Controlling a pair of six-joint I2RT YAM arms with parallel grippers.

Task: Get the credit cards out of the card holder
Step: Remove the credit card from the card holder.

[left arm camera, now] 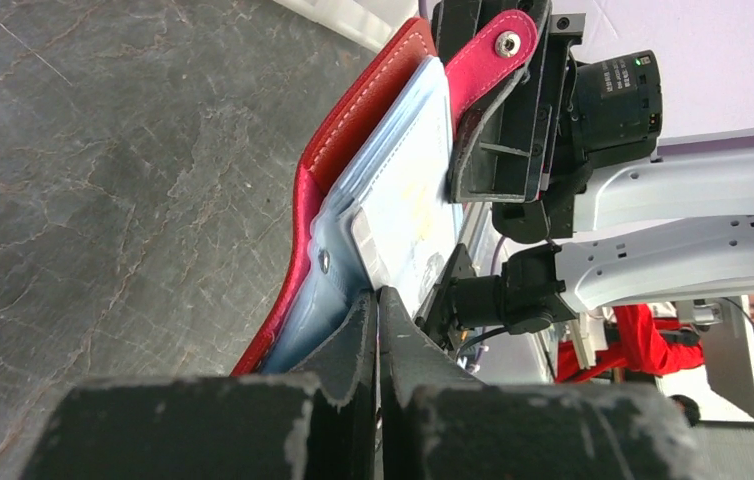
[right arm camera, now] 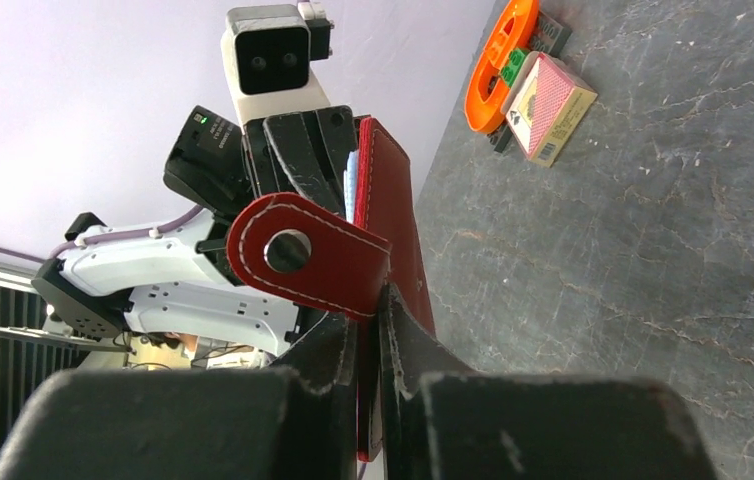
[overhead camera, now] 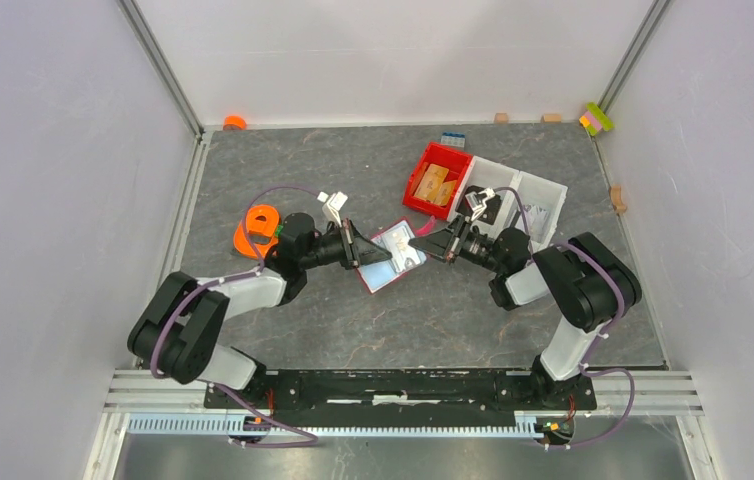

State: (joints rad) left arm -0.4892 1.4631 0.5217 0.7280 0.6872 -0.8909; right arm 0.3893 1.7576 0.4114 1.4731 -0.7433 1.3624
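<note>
The left claw (left arm camera: 378,300) is clenched on the sleeve edge of the card holder (left arm camera: 353,140). The right claw (right arm camera: 378,305), facing it, pinches the red cover beside the snap tab (right arm camera: 303,250). Likely one anchors while the other draws. The credit cards (left arm camera: 408,215) sit in the sleeves just beyond the left fingertips. Bare desk (overhead camera: 433,320) lies below both claws, with room to pull apart sideways. The red bin (overhead camera: 448,149) stands behind the right claw.

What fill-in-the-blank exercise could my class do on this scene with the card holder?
The left gripper and right gripper both grip the card holder, whose cover is ____. The credit cards sit ____ the card holder, not on the table. The red bin stands nearer the ____ gripper. Missing words: red; inside; right.
</note>
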